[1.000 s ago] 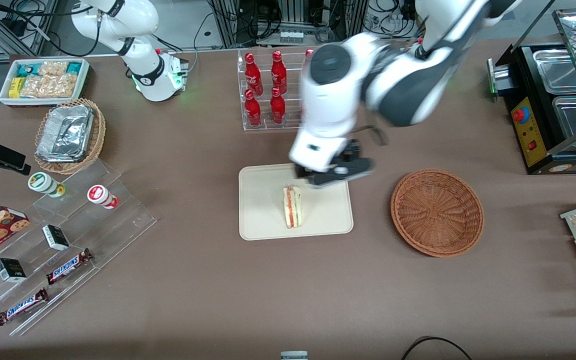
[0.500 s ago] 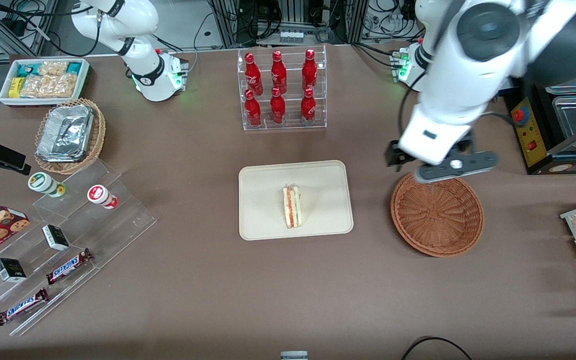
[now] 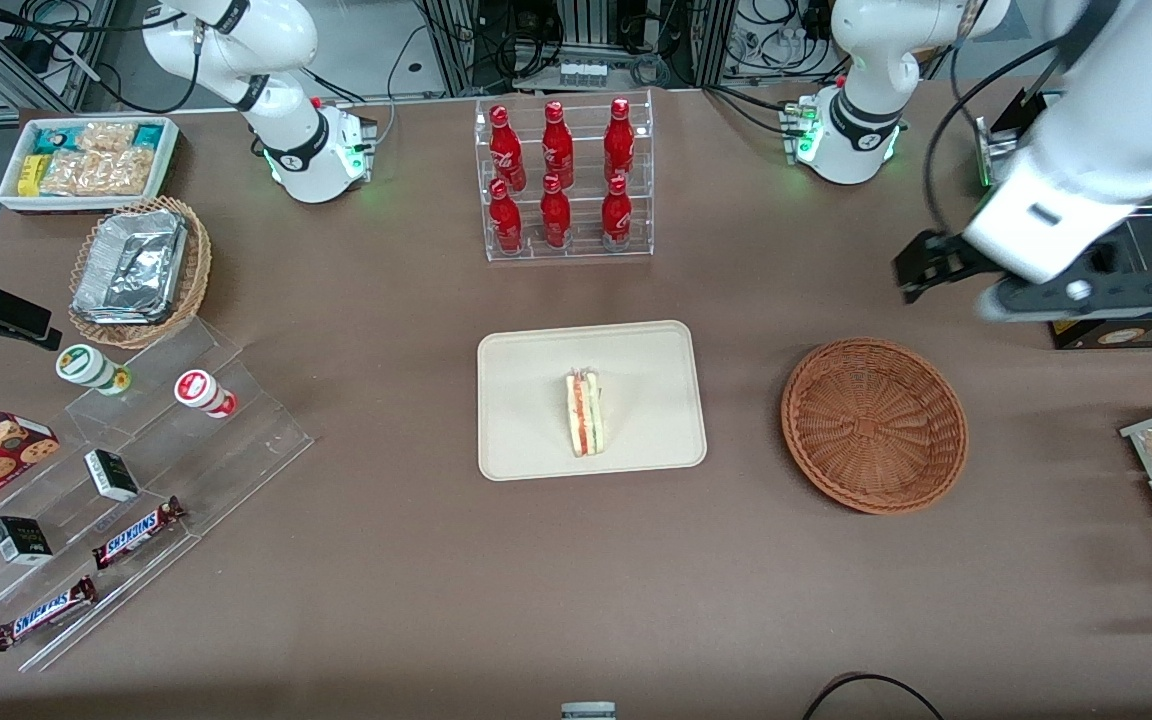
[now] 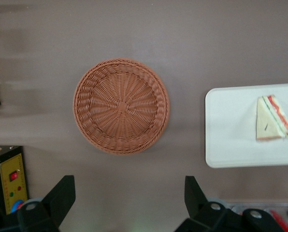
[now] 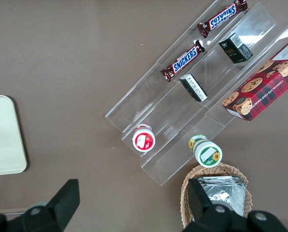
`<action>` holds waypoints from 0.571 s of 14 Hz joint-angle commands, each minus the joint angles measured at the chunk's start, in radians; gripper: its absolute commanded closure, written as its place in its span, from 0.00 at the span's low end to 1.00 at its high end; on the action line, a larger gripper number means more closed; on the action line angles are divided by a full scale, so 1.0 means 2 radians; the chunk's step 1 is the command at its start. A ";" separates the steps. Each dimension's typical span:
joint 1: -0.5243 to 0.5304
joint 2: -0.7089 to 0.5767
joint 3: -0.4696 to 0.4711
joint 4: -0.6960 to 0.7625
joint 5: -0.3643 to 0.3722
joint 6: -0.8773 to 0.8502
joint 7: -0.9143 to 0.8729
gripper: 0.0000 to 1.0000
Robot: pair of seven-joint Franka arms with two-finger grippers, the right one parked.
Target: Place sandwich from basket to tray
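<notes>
Sandwich (image 3: 585, 413): laid on tray (image 3: 536, 440). Basket (image 3: 874, 425): beside tray. Gripper (image 4: 129, 203): spread, held above table, nearer than basket.

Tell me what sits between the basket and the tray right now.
Nothing: only bare table separates the basket from the tray, seen in the front view. The gripper hovers open, off toward the working arm's end.

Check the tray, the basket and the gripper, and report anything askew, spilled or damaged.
Nothing stands out. The sandwich lies whole on the tray, no filling spilled. The basket sits flat and empty on the table. The gripper hangs open, holding nothing, above the table, nearer to the front camera than the basket.
</notes>
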 commanded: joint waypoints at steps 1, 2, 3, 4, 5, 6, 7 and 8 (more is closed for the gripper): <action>-0.023 -0.056 0.069 -0.053 -0.023 0.001 0.063 0.00; -0.037 -0.063 0.096 -0.058 -0.023 0.003 0.066 0.00; -0.046 -0.071 0.119 -0.067 -0.024 0.006 0.081 0.00; -0.046 -0.076 0.138 -0.071 -0.028 0.006 0.121 0.00; -0.043 -0.076 0.152 -0.070 -0.034 0.005 0.156 0.00; -0.041 -0.073 0.159 -0.067 -0.036 0.006 0.172 0.00; -0.036 -0.067 0.159 -0.059 -0.036 0.009 0.173 0.00; -0.036 -0.049 0.157 -0.044 -0.032 0.012 0.165 0.00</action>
